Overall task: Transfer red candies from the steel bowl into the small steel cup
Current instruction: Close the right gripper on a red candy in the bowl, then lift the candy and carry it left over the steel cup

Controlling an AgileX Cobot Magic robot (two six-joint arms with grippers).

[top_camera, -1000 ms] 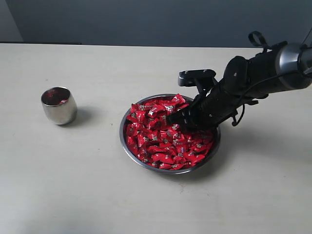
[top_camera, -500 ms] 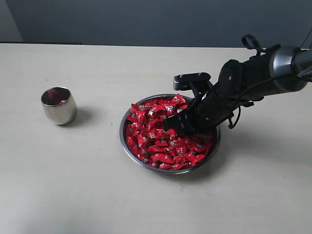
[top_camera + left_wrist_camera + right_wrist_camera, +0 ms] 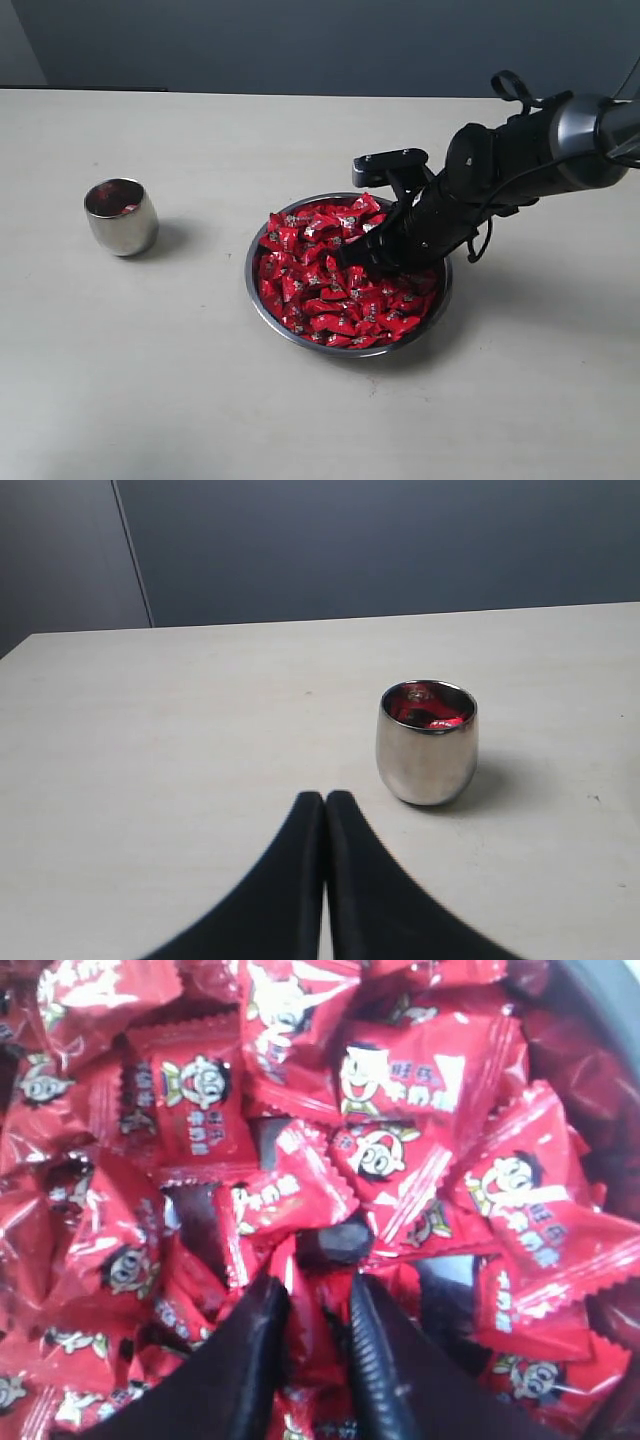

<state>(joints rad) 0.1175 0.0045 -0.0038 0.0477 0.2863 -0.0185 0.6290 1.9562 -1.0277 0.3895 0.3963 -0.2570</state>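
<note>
The steel bowl [image 3: 262,305] sits mid-table, heaped with red candies [image 3: 320,285]. My right gripper [image 3: 362,258] is sunk into the pile on the bowl's right side. In the right wrist view its fingers [image 3: 262,1345] stand close together with one red candy [image 3: 318,1335] pinched between them, and my right gripper [image 3: 318,1295] is ringed by more wrappers. The small steel cup [image 3: 121,217] stands upright at the far left with some red inside. In the left wrist view my left gripper [image 3: 325,798] is shut and empty, a short way from the small steel cup [image 3: 427,742].
The pale table [image 3: 150,380] carries only the bowl and the cup. A dark wall [image 3: 300,40] runs behind its far edge. The right arm [image 3: 540,150] reaches in from the right, above the bowl's rim.
My right gripper has sunk a little lower and further left into the candies. Its jaws have narrowed around a candy. The cup and bowl have stayed put.
</note>
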